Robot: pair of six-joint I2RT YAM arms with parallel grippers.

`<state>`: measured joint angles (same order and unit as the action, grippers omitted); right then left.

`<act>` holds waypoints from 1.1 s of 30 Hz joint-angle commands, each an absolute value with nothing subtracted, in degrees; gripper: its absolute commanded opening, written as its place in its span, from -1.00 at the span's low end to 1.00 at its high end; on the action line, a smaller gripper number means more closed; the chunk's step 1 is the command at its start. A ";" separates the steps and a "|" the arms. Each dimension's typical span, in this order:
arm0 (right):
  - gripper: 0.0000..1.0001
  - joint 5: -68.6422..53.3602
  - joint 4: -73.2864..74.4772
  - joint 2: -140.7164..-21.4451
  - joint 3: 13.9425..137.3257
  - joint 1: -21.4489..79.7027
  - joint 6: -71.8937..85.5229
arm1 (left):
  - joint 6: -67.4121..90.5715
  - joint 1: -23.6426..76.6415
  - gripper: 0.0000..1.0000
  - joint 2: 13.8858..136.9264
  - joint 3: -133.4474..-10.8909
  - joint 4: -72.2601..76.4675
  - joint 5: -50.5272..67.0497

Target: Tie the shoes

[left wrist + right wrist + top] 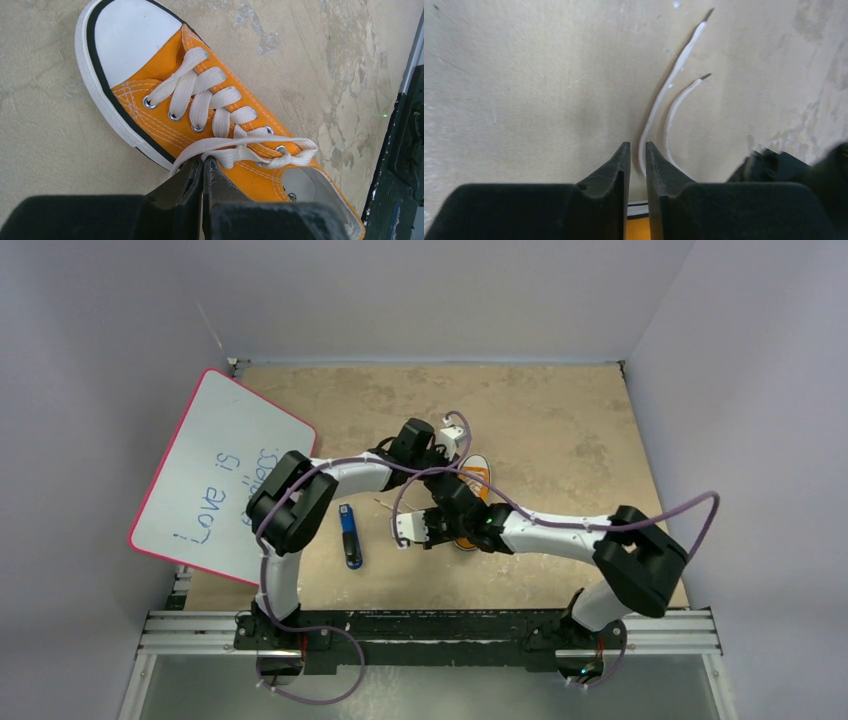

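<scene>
The orange sneaker (165, 75) with a white toe cap lies on the tan table, its toe far from the left wrist camera. In the top view the shoe (478, 478) is mostly hidden under both arms. My left gripper (204, 161) is shut on a white lace (235, 145) at the shoe's top eyelets, where the laces cross and loop; it also shows in the top view (445, 468). My right gripper (638, 146) hovers over the shoe's side (638, 230) with a narrow gap between its jaws and nothing in it. Two loose lace ends (670, 82) lie on the table beyond it.
A blue-and-black stapler (350, 537) lies left of the shoe. A pink-rimmed whiteboard (225, 475) with writing leans at the table's left edge. The table's black front edge shows at the right of the left wrist view. Grey walls enclose the table.
</scene>
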<state>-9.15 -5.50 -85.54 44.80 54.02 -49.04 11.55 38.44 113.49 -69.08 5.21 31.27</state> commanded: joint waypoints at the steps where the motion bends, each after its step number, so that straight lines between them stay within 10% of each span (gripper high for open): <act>1: -0.56 -4.56 -8.13 -89.98 48.17 54.23 -52.79 | 2.56 38.85 -1.00 115.85 -74.16 -1.65 35.32; 26: -0.16 5.08 -14.86 -103.00 53.37 52.18 -54.04 | -5.25 38.73 -1.00 119.68 -80.26 -11.04 32.96; 33: -0.35 2.76 -12.48 -105.92 52.81 50.69 -53.11 | -7.50 38.34 -1.00 121.09 -80.96 -12.93 32.75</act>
<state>4.62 -11.92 -102.37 51.79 53.17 -52.82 -5.41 37.26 118.96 -80.12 -8.40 35.59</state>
